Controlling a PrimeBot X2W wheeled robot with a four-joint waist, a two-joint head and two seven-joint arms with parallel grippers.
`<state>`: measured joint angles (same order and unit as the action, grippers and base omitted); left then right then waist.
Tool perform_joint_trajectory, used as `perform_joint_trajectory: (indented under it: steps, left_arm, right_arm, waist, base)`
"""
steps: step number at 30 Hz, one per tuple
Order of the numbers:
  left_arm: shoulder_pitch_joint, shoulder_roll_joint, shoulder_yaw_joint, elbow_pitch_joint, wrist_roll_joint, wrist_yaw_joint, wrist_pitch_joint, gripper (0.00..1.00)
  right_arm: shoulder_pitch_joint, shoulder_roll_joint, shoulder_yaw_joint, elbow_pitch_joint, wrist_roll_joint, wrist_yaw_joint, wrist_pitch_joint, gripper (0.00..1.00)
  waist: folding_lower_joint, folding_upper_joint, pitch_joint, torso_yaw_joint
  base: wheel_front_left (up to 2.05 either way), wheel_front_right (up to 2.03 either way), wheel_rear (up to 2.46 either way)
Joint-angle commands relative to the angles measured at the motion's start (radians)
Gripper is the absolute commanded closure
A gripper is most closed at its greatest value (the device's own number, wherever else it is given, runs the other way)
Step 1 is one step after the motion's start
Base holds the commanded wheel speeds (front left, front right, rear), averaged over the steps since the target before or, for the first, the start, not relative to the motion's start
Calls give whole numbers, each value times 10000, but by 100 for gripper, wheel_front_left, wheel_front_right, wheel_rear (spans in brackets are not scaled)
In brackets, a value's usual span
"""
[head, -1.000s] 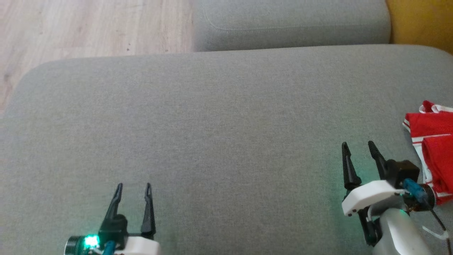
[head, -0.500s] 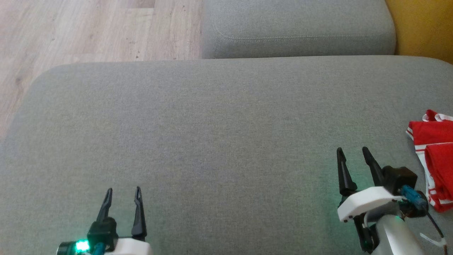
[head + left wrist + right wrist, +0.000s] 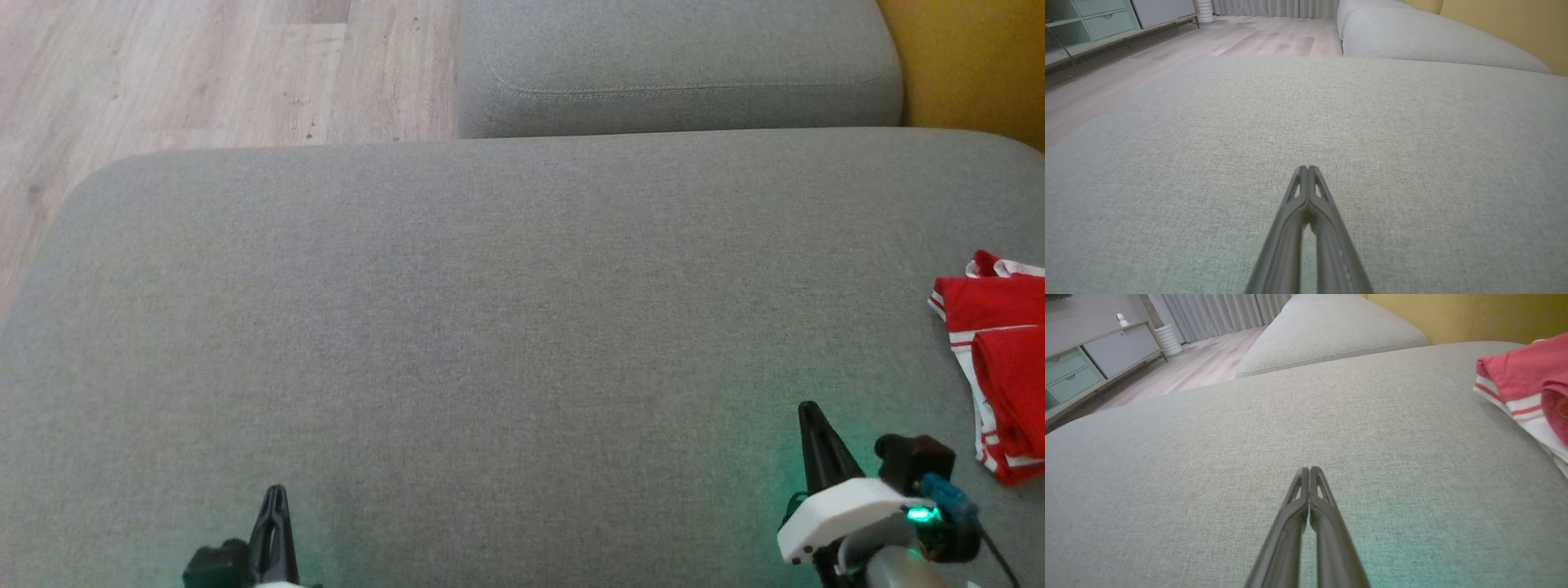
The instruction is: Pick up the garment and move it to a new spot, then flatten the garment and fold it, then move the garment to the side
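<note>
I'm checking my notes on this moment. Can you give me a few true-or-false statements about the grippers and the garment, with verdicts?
1. The left gripper is shut. True.
2. The right gripper holds the garment. False: it is shut on nothing and is apart from the garment.
3. The garment lies on the right side of the cushion. True.
4. The garment is blue. False: it is red with white stripes.
</note>
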<state>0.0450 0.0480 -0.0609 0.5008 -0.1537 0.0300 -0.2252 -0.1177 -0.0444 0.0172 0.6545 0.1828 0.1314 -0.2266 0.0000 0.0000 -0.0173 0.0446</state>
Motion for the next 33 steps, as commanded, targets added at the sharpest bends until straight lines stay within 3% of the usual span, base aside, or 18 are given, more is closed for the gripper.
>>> perform_joint_trajectory:
  steps: [1,33]
  left_arm:
    - [-400,5,169,-348,-347,-63,81,100]
    - [-654,10,536,-985,-4130,-472,910,100]
  right_arm:
    - [-550,-15,-91,-415,369,0,95,100]
    - [-335,-26,-369,-1440,4065,-2,929,100]
  waist:
    - [0,0,3,-6]
    - [0,0,57,-123]
  base:
    - [0,0,0]
    - [0,0,0]
